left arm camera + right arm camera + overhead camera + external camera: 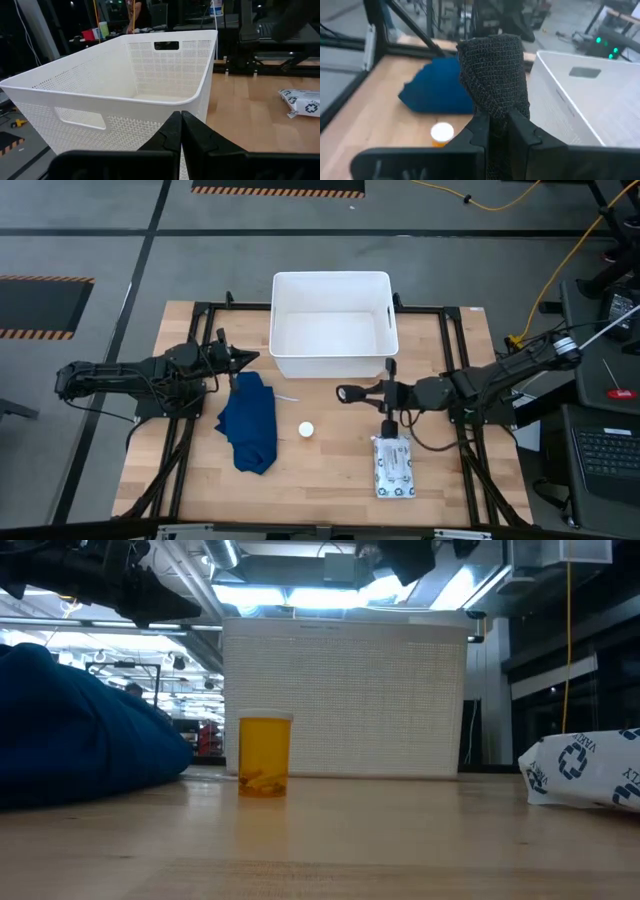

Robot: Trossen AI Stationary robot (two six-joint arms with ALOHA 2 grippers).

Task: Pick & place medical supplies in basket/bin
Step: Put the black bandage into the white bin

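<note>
The white tub point(330, 325) stands at the table's far middle and shows nothing inside it. My right gripper point(347, 393) hovers in front of its near wall, shut on the small black cylinder point(492, 75). My left gripper point(240, 361) is shut and touches nothing, by the tub's near left corner point(100, 95), above the far edge of the dark blue cloth point(250, 422). That cloth lies crumpled on the table. The white-capped orange bottle point(265, 755) stands upright next to it. The printed packet point(393, 467) lies flat near the front edge, under the right arm. My right gripper pinches the black cylinder between its two fingers point(520, 132), gripping the end nearest them point(492, 112). The rest of the mesh-textured cylinder sticks out past the fingertips. The fingers come about level from the table's right side. The cylinder is lifted clear of the table.
Black frame rails point(455, 340) run along the table's left and right sides. Bare wood lies between the bottle and the packet and along the near edge point(320, 490). Beyond the table are floor, cables and equipment.
</note>
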